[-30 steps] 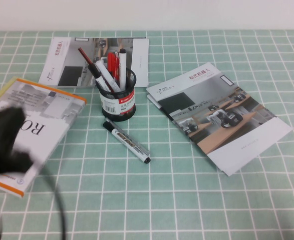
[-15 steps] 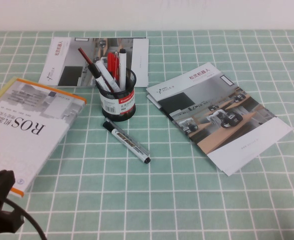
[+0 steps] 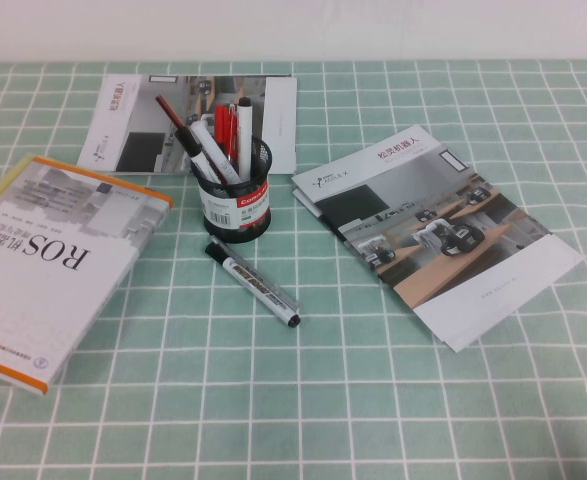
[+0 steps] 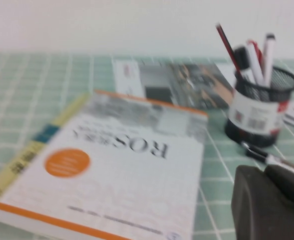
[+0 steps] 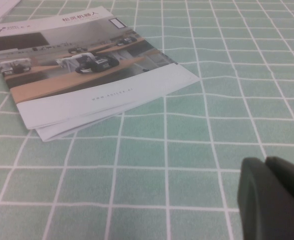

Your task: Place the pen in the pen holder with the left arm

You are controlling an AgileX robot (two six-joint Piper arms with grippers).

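The left hand [image 4: 269,205] shows only in its own wrist view, well above the tabletop [image 3: 323,400], facing the ROS book [image 3: 43,260]. It is out of the high view, and it is clenched shut; nothing is seen in it. Right of the book stands the pen holder [image 3: 235,205], and the pen [image 3: 211,152] appears to be in it already, a thick white barrel leaning among red pens and a pencil; its lettering cannot be read. Just in front of the holder lies the black-capped marker [image 3: 255,284], which is not the target. So the placing looks done. A good finish would be to park the left arm clear of the book and not brush the holder. Further right lies a brochure [image 3: 433,235]. The right hand [image 5: 274,197] sits beyond it, also clenched shut and empty.
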